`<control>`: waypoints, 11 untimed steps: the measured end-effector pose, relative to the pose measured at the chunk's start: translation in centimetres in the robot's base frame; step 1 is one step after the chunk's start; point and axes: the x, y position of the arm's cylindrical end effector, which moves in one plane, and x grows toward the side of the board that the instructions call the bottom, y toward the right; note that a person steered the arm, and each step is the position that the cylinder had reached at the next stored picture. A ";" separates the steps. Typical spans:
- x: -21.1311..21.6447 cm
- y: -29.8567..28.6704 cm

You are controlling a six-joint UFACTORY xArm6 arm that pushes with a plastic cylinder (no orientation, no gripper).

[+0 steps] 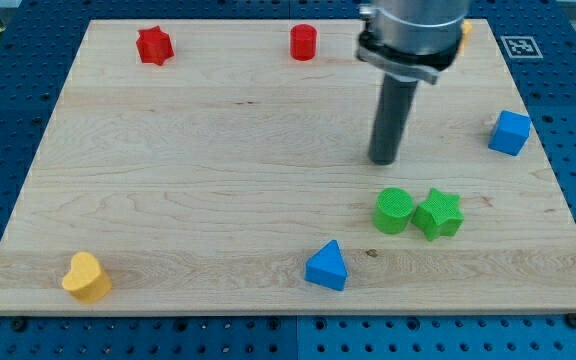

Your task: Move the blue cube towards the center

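The blue cube (509,132) sits near the right edge of the wooden board (198,170), in its upper half. My tip (384,160) rests on the board well to the left of the cube and slightly lower in the view. It touches no block. A green cylinder (394,210) lies just below the tip, with a green star (438,214) touching its right side.
A blue triangular block (327,267) lies near the bottom edge. A yellow heart (86,277) sits at the bottom left. A red star (154,45) and a red cylinder (303,42) stand along the top edge. A yellow block (465,32) is mostly hidden behind the arm.
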 end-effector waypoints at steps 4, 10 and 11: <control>0.7 7.1; -5.0 19.2; -3.7 15.7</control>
